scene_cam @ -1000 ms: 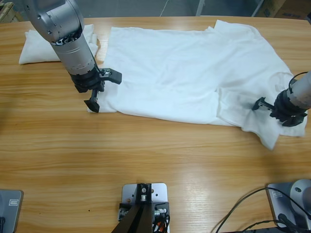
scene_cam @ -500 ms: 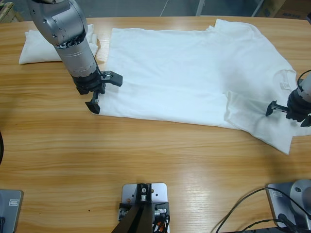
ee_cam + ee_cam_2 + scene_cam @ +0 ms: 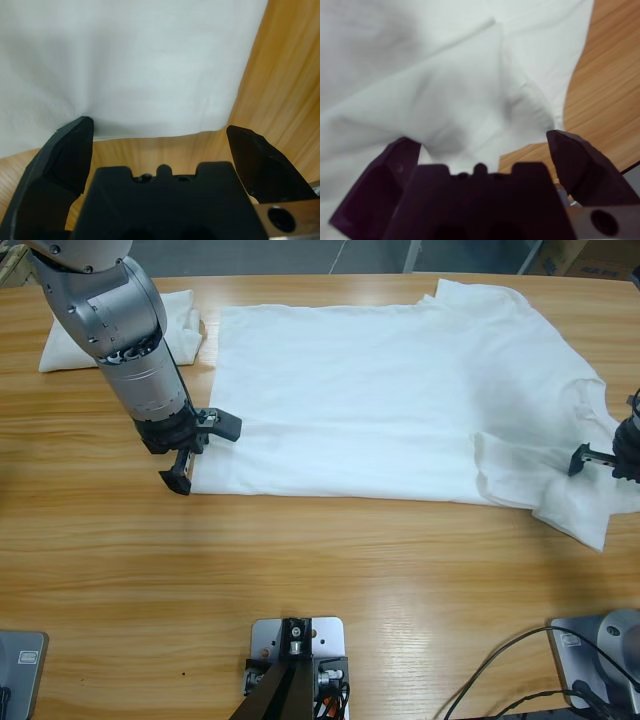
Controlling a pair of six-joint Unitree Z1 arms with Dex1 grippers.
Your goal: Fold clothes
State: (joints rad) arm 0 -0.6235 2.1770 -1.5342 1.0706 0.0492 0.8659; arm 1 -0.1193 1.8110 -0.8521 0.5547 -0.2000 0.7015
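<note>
T-shirt lies soft and limp on our desk; both released hands should pinch its hem corner and folded sleeve.

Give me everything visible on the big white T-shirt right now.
The T-shirt is plain white soft cotton, spread nearly flat across the wooden table. Its lower right sleeve area is folded and wrinkled. The open left gripper sits at its near left corner; the open right gripper is over its right edge. No logo shows.
</note>
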